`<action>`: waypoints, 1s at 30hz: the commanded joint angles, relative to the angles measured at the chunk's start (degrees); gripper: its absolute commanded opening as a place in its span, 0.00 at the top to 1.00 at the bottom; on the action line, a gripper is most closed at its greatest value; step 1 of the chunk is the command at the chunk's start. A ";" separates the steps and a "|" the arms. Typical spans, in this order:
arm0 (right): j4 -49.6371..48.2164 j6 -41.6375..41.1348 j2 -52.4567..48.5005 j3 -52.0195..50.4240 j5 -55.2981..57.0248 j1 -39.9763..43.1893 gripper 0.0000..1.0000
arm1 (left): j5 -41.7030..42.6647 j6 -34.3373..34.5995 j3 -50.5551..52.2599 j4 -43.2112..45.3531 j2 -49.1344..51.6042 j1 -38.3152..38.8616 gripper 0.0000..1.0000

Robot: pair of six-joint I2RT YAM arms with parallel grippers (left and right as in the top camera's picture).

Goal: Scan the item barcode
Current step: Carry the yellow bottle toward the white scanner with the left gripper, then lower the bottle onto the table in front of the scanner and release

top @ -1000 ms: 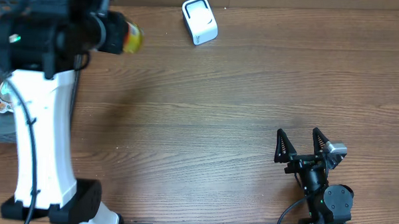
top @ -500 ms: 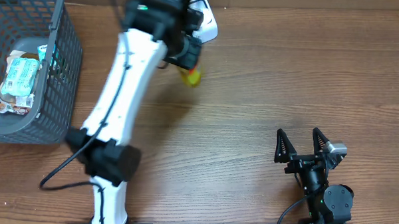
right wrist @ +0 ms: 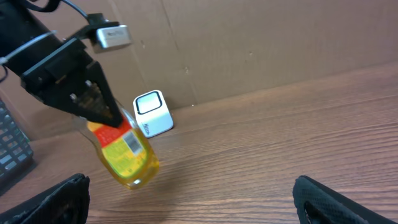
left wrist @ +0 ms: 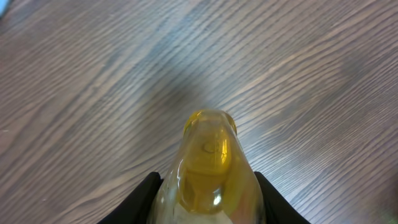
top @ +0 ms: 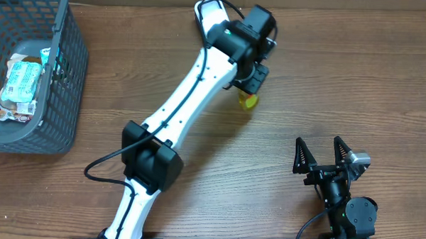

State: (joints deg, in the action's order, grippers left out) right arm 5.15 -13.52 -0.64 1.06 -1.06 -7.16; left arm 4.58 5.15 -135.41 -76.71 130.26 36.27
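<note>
My left gripper [top: 251,82] is shut on the item, a yellow bottle [top: 248,100] with a yellow and red label, and holds it bottom down above the table. In the left wrist view the bottle [left wrist: 208,158] fills the gap between the black fingers [left wrist: 144,198]. The right wrist view shows the bottle [right wrist: 127,155] tilted, its barcode [right wrist: 131,143] facing this camera, just left of and in front of the white scanner [right wrist: 152,114]. From overhead the scanner [top: 205,6] is partly hidden under the left arm. My right gripper [top: 324,155] rests open at the front right, holding nothing.
A grey wire basket [top: 67,72] stands at the left edge with packaged goods [top: 22,81] inside. A cardboard wall [right wrist: 249,43] runs along the back of the wooden table [top: 342,81].
The left arm has swung from over the basket rightwards across the back of the table, carrying the bottle past the scanner. The right arm has not moved.
</note>
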 commanded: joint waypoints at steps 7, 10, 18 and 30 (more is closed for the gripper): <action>-0.33 -0.20 0.31 -0.59 0.37 0.15 0.00 | -8.31 4.61 0.28 0.48 1.66 5.53 0.78; -0.31 -0.20 0.31 -0.59 0.37 0.15 0.00 | -11.10 6.25 1.25 0.50 1.68 6.67 0.79; -0.33 -0.22 0.31 -0.59 0.37 0.15 0.00 | -12.72 9.14 5.42 1.95 1.70 8.70 0.79; -0.33 -0.20 0.31 -0.59 0.37 0.15 0.00 | -12.48 10.58 11.02 5.33 1.70 8.87 0.78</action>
State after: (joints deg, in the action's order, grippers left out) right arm 5.15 -13.50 -0.64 1.06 -1.06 -7.16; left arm -6.76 14.55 -125.36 -71.85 131.59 44.66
